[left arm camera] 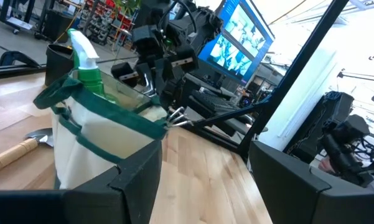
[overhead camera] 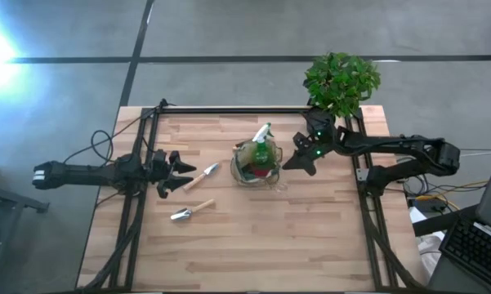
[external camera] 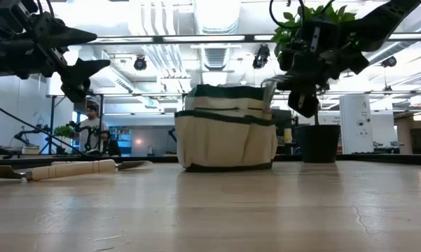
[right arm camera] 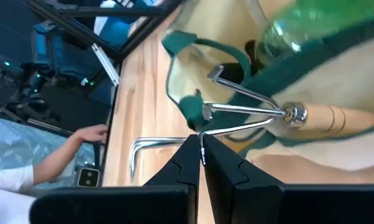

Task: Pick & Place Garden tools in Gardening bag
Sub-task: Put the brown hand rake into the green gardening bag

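Right gripper [overhead camera: 298, 161] closed, empty, just beside gardening bag [overhead camera: 256, 163] mid-desk; left gripper [overhead camera: 182, 172] partly open, holding nothing, trowel [overhead camera: 201, 176] just ahead.

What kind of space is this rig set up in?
Likely a robotics lab or open workshop: exposed ceiling ducts and lights, another bench with monitors beyond the wooden table, and people at a farther workstation.
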Available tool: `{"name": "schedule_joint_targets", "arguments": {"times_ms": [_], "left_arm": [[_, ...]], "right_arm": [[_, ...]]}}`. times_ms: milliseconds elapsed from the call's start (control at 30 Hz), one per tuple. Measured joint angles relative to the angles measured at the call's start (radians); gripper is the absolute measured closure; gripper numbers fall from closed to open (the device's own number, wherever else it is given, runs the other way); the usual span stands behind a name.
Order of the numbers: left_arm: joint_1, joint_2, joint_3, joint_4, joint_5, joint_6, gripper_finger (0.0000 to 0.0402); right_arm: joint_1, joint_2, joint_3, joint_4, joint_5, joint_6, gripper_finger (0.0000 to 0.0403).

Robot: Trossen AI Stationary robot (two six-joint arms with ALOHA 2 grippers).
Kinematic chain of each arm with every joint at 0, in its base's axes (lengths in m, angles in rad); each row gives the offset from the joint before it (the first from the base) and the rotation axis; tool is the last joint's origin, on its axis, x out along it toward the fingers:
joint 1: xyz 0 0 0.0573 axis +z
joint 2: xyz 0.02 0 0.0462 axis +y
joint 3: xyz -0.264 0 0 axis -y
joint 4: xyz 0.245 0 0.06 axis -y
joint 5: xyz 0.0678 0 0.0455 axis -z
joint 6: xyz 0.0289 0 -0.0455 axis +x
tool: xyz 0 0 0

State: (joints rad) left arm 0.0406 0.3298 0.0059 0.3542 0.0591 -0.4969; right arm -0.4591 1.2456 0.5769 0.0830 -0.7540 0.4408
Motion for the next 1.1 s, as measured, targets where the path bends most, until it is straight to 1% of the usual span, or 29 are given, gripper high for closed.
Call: {"name": "schedule_joint_targets", "arguments": {"times_ms": [300,667,1100], "left_arm": [[0.000,0.000,0.000,0.000,0.000,0.000,0.0156],[0.000,0.000,0.000,0.000,0.000,0.000,0.0156],[0.000,0.000,0.000,0.000,0.000,0.000,0.0156]], "right_arm": [[-0.011,-0.002,0.025,-0.006,-0.002,0.004,0.0395],[-0.133,-0.004,0.028,-0.058,-0.005,0.001,0.0395],[-0.139,-0.002,0.026,-0.077,-0.014,0.010,0.0394]]}}
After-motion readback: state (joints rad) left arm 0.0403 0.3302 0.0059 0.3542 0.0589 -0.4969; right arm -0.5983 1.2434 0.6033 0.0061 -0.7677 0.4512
